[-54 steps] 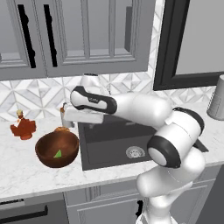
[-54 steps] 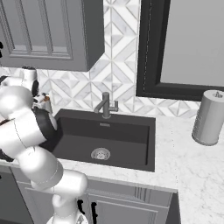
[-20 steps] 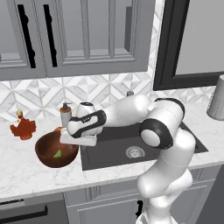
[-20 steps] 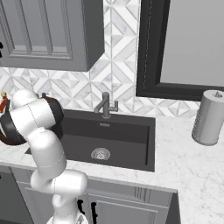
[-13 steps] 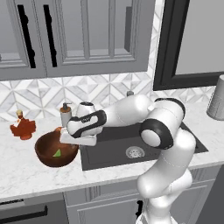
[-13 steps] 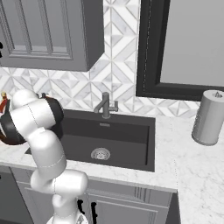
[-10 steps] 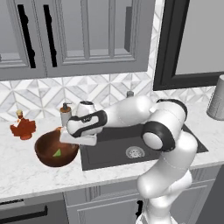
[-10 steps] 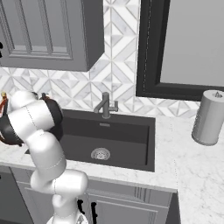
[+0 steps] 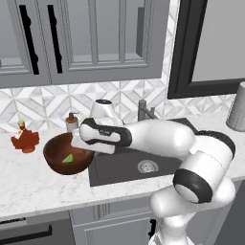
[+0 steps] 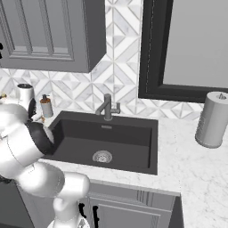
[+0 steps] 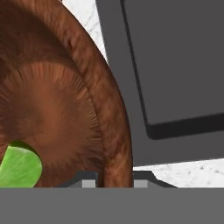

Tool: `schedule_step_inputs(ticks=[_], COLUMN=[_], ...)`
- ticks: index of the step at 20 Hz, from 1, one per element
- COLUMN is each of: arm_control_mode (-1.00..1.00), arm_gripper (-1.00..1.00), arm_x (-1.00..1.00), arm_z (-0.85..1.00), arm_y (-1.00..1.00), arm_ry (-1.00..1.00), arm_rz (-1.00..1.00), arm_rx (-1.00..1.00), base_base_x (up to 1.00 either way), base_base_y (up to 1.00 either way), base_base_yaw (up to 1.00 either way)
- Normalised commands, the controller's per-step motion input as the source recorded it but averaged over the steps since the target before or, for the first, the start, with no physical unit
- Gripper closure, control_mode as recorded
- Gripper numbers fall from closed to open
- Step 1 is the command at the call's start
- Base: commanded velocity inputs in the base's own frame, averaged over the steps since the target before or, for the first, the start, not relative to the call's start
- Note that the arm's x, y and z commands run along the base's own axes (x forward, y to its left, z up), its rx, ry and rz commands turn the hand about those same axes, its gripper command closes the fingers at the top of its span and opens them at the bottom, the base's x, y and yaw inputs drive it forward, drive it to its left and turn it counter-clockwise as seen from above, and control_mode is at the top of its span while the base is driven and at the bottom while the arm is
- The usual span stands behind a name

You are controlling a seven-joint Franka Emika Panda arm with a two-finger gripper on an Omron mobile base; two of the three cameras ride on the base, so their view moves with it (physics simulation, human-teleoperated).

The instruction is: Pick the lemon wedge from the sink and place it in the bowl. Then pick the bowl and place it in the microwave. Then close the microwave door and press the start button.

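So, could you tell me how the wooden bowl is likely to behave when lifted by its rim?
The bowl looks rigid, so it should not flex. With the jaws straddling one side of the rim, it may tilt. Its glossy inside could then let the lemon wedge slide.

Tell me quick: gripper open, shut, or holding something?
Gripper: shut on the bowl, one fingertip each side of its rim by the sink; lemon wedge inside.
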Motion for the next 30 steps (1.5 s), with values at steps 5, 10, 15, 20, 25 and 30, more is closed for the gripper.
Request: schedule_step_inputs(ticks=[5, 10, 15, 20, 25, 30], arm_control_mode=[-1.0, -1.0, -1.0, -1.0, -1.0, -1.0], arm_gripper=[1.0, 1.0, 1.0, 1.0, 1.0, 1.0], arm_x=[-0.75, -0.43, -0.36, -0.3, -0.46, -0.9], arm_z=[0.96, 0.67, 0.73, 0.62, 0.61, 0.76], arm_y=[-0.66, -0.88, -0.97, -0.9, -0.92, -0.53], arm_ry=[-0.09, -0.03, 0.03, 0.11, 0.19, 0.0], arm_rz=[-0.17, -0.44, -0.52, -0.6, -0.51, -0.16], arm_rx=[0.0, 0.0, 0.0, 0.0, 0.06, 0.16], base_base_x=[0.0, 0.0, 0.0, 0.0, 0.0, 0.0], base_base_y=[0.0, 0.0, 0.0, 0.0, 0.0, 0.0], base_base_yaw=[0.0, 0.0, 0.0, 0.0, 0.0, 0.0])
